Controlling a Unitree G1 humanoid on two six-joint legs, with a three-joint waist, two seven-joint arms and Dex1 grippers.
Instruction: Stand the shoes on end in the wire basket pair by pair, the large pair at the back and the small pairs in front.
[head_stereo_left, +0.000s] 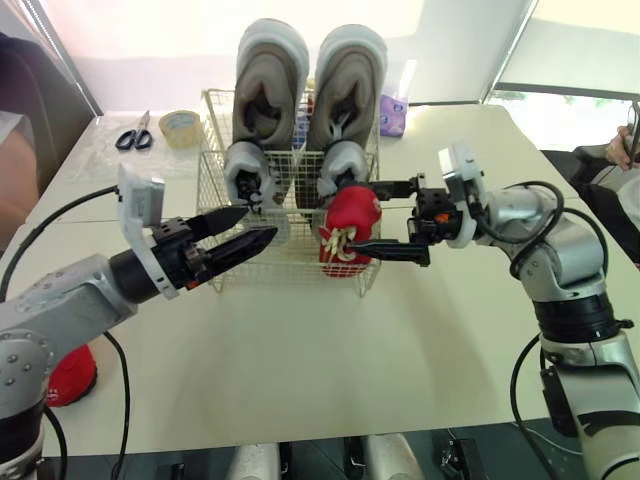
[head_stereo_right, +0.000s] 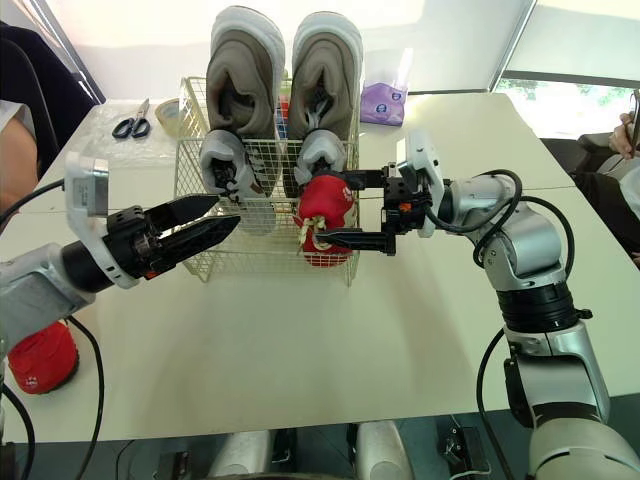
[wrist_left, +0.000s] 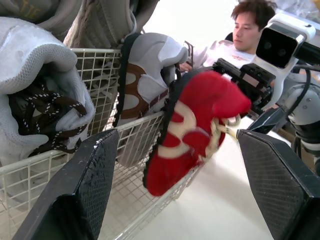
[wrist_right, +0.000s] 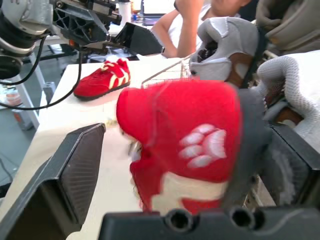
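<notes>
A wire basket (head_stereo_left: 218, 185) stands mid-table. The large grey pair (head_stereo_left: 270, 80) stands on end at its back, and a small grey pair (head_stereo_left: 248, 168) stands in front of it. A small red shoe (head_stereo_left: 350, 222) stands toe-up in the basket's front right corner, between the fingers of my right gripper (head_stereo_left: 362, 216). That gripper is open: one pad lies by the sole and the other pad (wrist_right: 75, 165) is clear of the shoe. My left gripper (head_stereo_left: 258, 226) is open and empty at the basket's front left. The second red shoe (head_stereo_left: 70, 375) lies at the table's left edge.
Scissors (head_stereo_left: 134, 135) and a tape roll (head_stereo_left: 180, 125) lie at the back left, and a purple packet (head_stereo_left: 393, 113) sits behind the basket on the right. People sit at the left (head_stereo_right: 15, 140) and right (head_stereo_left: 625, 150) edges. Bare table lies in front.
</notes>
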